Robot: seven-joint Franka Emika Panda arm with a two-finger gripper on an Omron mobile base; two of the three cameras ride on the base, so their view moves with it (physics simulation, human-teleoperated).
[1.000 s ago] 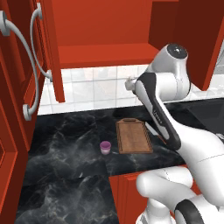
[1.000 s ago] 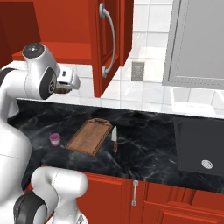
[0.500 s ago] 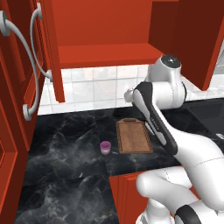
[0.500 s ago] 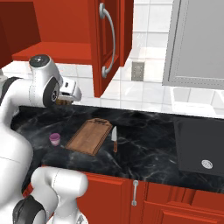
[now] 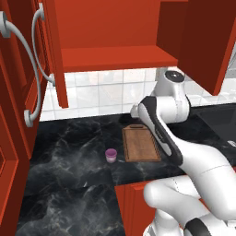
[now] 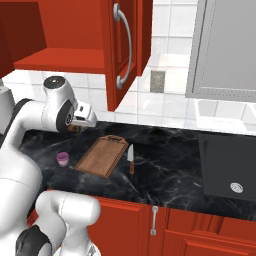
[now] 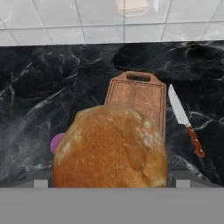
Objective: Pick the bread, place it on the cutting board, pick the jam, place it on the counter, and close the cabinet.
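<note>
Bread (image 7: 111, 146): round roll, golden-brown, floury mottled crust, domed. In the hand view it sits large between the gripper's (image 7: 111, 181) wide-spread jaws, held above the counter (image 7: 39, 87); fingertips showing on either side of the loaf. In the right base view a sliver of brown shows under the hand (image 6: 82, 119), near the wall and above the back of the counter (image 6: 170, 165).

Board (image 7: 139, 103): rectangular wood, raised rim, slotted handle end toward the tiled wall. Bare top. The left base view shows it (image 5: 140, 144) flat on the counter (image 5: 69, 147), partly crossed by the white arm.

Jam (image 5: 110, 155): small squat jar, purple lid, upright on the counter left of the board, apart from it. The hand view shows just a pink edge (image 7: 57, 142) beside the loaf; the right base view shows it (image 6: 62, 158) whole.

Knife (image 6: 130, 159): steel blade, reddish handle, lying just right of the board (image 6: 102, 156); seen closer in the hand view (image 7: 186, 127).

Cabinet (image 5: 115, 41): red, panelled doors open, curved silver handles; shelf bare.

Counter: black marble-look, grey-white veining.
</note>
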